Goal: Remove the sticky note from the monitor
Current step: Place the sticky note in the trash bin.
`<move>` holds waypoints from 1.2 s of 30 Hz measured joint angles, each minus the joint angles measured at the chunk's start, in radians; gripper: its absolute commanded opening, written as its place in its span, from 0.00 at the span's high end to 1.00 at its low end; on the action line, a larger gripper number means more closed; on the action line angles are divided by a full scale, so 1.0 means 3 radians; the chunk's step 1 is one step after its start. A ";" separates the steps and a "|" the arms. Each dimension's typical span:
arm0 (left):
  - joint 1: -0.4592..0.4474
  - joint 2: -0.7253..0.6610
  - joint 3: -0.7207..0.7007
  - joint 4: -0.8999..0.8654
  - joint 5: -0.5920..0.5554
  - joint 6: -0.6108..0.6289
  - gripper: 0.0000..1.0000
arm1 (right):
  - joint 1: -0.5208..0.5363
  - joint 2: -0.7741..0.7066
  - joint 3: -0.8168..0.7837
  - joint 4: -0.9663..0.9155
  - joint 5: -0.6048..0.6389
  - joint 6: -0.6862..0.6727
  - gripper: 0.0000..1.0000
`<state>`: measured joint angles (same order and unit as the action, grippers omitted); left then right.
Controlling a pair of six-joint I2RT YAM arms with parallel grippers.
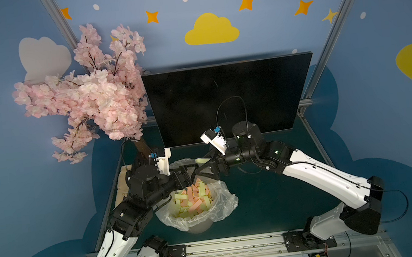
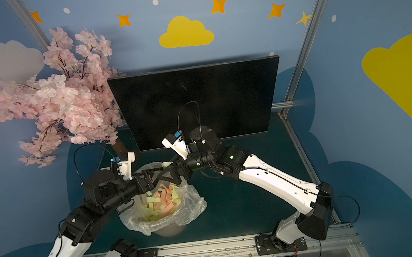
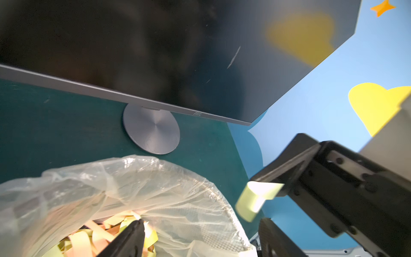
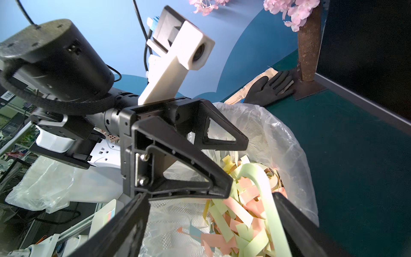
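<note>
Nearest you: the lined bin [image 1: 225, 200], part full of yellow-green and pink paper strips. Both claws hang over its far rim, tips almost meeting.

- Right gripper [image 1: 197, 168]: jaws wide apart, clamping nothing. The sticky note [image 3: 255, 198], pale yellow-green and curled, clings to the inner face of one finger. In the right wrist view it runs as a long curved strip [image 4: 262, 189] along that finger.
- Left gripper [image 4: 236, 166]: jaws well apart, empty, tips just beside the note. Contact with the note: cannot tell.

Step, as you should read it: the peel looks done and this is the drop-off. The note seems not to fall free of the open right claw.

Next move calls for: left fingers pinching the note's loose end, then drawing it off the right finger above the bin. Keep the tips clear of the plastic liner [image 3: 133, 178].

Farther back: the round grey base [image 3: 151, 129], then the monitor [image 1: 230, 97]. Its screen is dark and bare in both top views, with no note on it.

Writing: "AOC" [image 3: 197, 114] on the lower bezel, seen turned about. A barcode label [image 4: 9, 96] at the right wrist view's edge is too small to read.
</note>
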<state>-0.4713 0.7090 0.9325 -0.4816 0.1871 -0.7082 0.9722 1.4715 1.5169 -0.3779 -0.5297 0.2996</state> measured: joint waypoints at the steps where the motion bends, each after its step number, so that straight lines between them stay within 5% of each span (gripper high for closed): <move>1: 0.0000 -0.0004 -0.0003 0.0025 0.0006 -0.0006 0.16 | 0.0000 0.0014 0.0004 0.0000 -0.0010 0.0009 0.12; 12: 0.0000 0.0036 -0.0042 0.0280 0.0056 -0.0074 0.40 | 0.0052 0.0093 0.0078 0.0001 -0.0047 0.0036 0.12; 26: 0.0000 0.0123 -0.0074 0.0473 0.0112 -0.0103 0.95 | 0.0081 0.0094 0.0125 0.0000 -0.0045 0.0036 0.12; 36: 0.0000 -0.0032 -0.0066 0.0281 0.0095 -0.0043 0.98 | -0.0024 0.0076 0.0081 0.0011 0.0074 0.0038 0.12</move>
<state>-0.4713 0.6994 0.9127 -0.3973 0.2157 -0.7212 0.9649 1.4944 1.5414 -0.3744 -0.5076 0.3111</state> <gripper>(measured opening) 0.048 0.885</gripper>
